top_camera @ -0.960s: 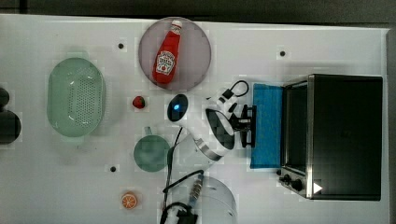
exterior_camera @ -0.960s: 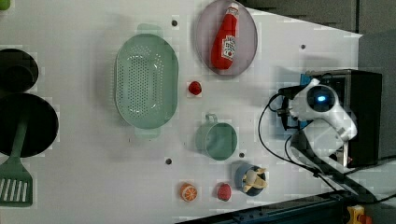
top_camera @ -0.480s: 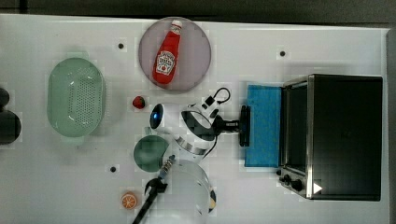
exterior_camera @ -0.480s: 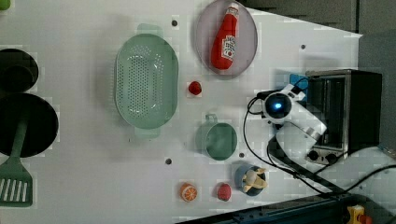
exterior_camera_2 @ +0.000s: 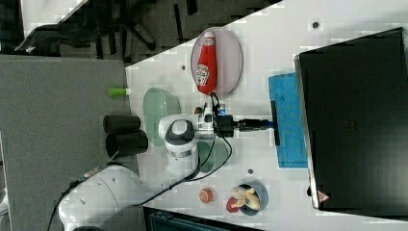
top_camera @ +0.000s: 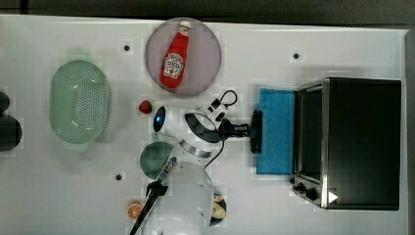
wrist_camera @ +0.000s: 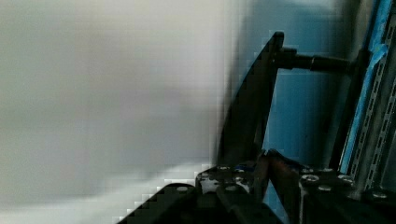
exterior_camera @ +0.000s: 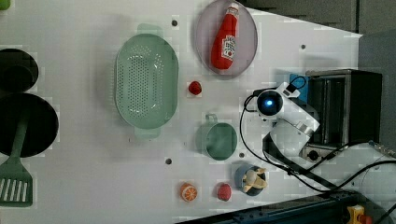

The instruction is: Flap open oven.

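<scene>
In the top view, the oven (top_camera: 361, 142) sits on the white tabletop (top_camera: 318, 39) at the top view's right. Its blue glass door (top_camera: 276, 131) lies folded down flat, toward the top view's left. The tool (top_camera: 250, 131) is clenched on the dark handle (top_camera: 256, 131) at the door's far edge from the oven. A ketchup bottle (top_camera: 174, 61) lies on a round plate (top_camera: 208, 54). A green strainer (top_camera: 80, 105) is at the top view's left.

In the left view, the oven (exterior_camera: 355, 109) is at the left view's right, with the arm (exterior_camera: 286, 112) just in front of it. A green cup (exterior_camera: 219, 140) stands near the arm.

In the right view, the oven (exterior_camera_2: 358, 120) fills the right view's right side. The door (exterior_camera_2: 288, 120) lies open and the tool (exterior_camera_2: 269, 123) grips the handle (exterior_camera_2: 274, 122).

In the wrist view, the handle (wrist_camera: 252, 112) is pinched by the tool (wrist_camera: 261, 165), next to the blue door (wrist_camera: 299, 116).
</scene>
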